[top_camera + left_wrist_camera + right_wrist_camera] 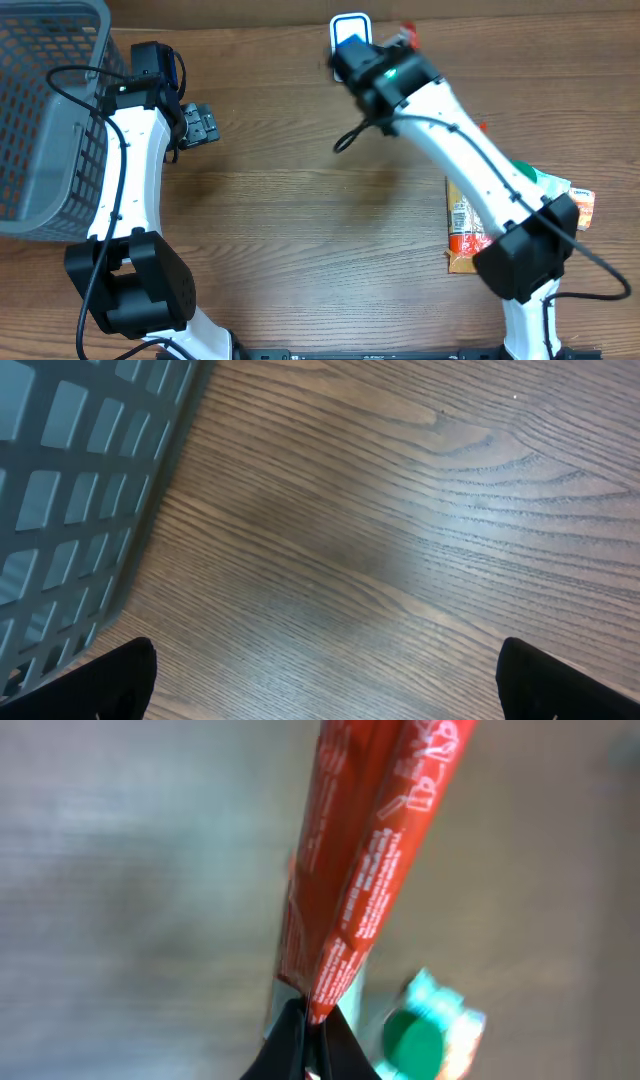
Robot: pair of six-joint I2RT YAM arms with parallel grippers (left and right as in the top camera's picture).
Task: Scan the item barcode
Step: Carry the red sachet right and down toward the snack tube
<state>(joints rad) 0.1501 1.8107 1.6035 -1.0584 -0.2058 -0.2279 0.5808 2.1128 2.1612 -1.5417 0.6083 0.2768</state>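
I've right gripper [310, 1025] pinching the floppy, light red plastic sachet [365, 860] by its edge; left gripper [325, 680] gapes empty.

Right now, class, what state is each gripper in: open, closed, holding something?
Left gripper: open, holding nothing.
Right gripper: closed on a red packet.

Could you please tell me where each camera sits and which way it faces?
Overhead: fixed above the table, facing straight down; left arm and right arm show, basket at left, snack packets at right.
Left wrist: on the left arm, facing down at bare wood beside the basket; the open left jaws show in the bottom corners.
Right wrist: on the right arm, facing down along a red packet pinched in the shut right jaws.
Shared: overhead and left wrist show the basket.
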